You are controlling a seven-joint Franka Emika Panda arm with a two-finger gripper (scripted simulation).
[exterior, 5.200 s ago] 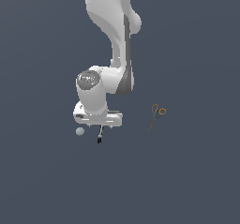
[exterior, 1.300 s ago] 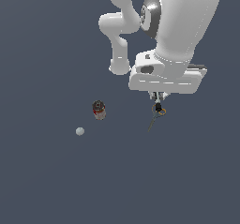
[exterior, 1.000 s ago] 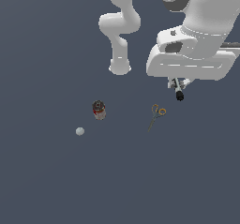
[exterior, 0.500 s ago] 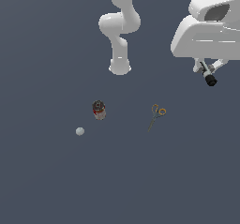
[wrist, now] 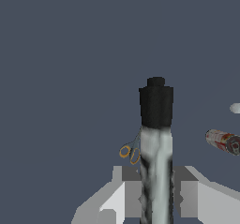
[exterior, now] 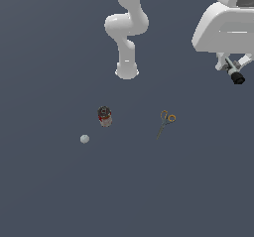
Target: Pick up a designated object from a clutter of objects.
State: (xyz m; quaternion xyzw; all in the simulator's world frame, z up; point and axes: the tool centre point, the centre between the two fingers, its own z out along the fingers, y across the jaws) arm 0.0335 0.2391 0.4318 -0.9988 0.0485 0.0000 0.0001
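The designated object, a whitish-grey marker-like stick [wrist: 156, 148] with a black end, stands between my fingers [wrist: 131, 192] in the wrist view. In the exterior view my gripper [exterior: 231, 68] is high at the exterior view's right. It is shut on the stick, whose black tip [exterior: 238, 78] pokes out below. The rest of the clutter lies far beneath on the floor: orange-handled scissors [exterior: 166, 122], a stubby red-banded can [exterior: 104, 116] and a small pale ball [exterior: 85, 139].
The arm's white base [exterior: 127, 71] stands behind the can and scissors. In the wrist view, the scissors [wrist: 130, 152], the can [wrist: 224, 141] and the ball [wrist: 236, 108] show small, well beyond the held stick.
The gripper has risen and swung toward the exterior view's right, carrying the stick away from its spot near the ball. The can, ball and scissors have not moved.
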